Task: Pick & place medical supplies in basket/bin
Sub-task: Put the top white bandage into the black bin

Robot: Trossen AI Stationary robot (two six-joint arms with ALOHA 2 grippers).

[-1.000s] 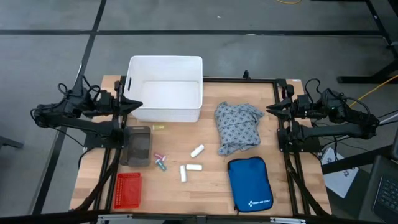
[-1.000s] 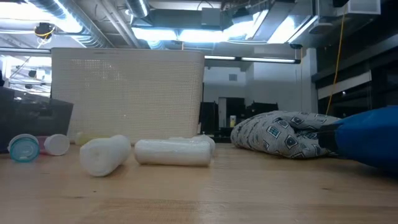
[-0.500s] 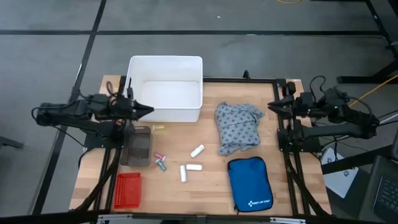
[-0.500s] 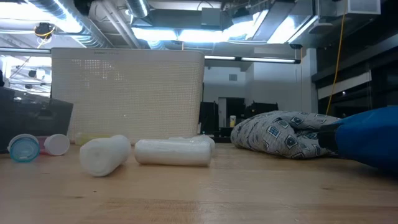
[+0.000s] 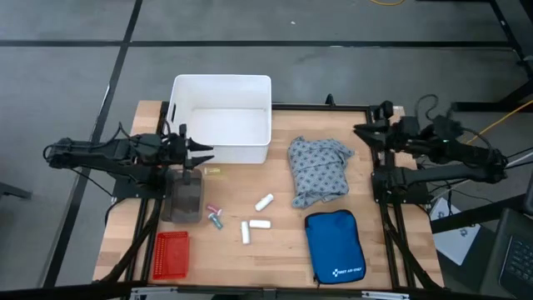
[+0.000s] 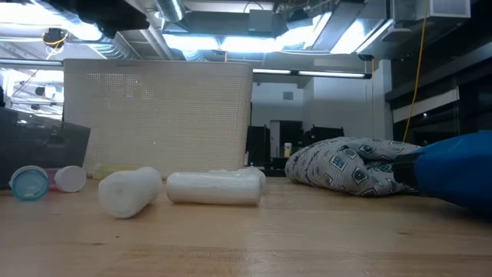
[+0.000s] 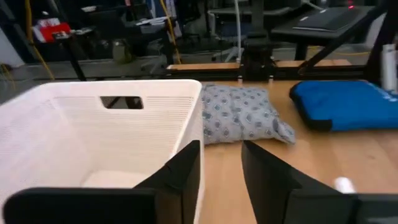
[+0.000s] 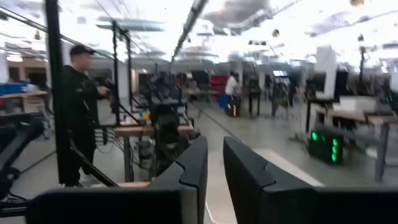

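Observation:
Three white rolls (image 5: 264,202) (image 5: 261,224) (image 5: 246,232) and a few tiny vials (image 5: 214,216) lie on the table's middle; two rolls (image 6: 214,188) show close in the low view. The grey-blue dotted garment (image 5: 319,171) lies crumpled to their right, and also shows in the left wrist view (image 7: 239,114). The red basket (image 5: 172,252) rests flat at the near left corner. My left gripper (image 5: 204,156) is open and empty, above the near left corner of the white tub (image 5: 221,118). My right gripper (image 5: 360,131) hovers at the right edge, its fingers a little apart, empty.
A dark see-through bin (image 5: 184,193) stands between the tub and the red basket. A blue zip pouch (image 5: 335,246) lies at the near right. A small yellow item (image 5: 213,170) lies by the tub's near wall. People stand in the room beyond the table.
My left gripper has moved toward the table's right edge and a little toward the near edge, from beside the tub's left wall to its near left corner. My right gripper has shifted slightly toward the far edge. Nothing on the table has moved.

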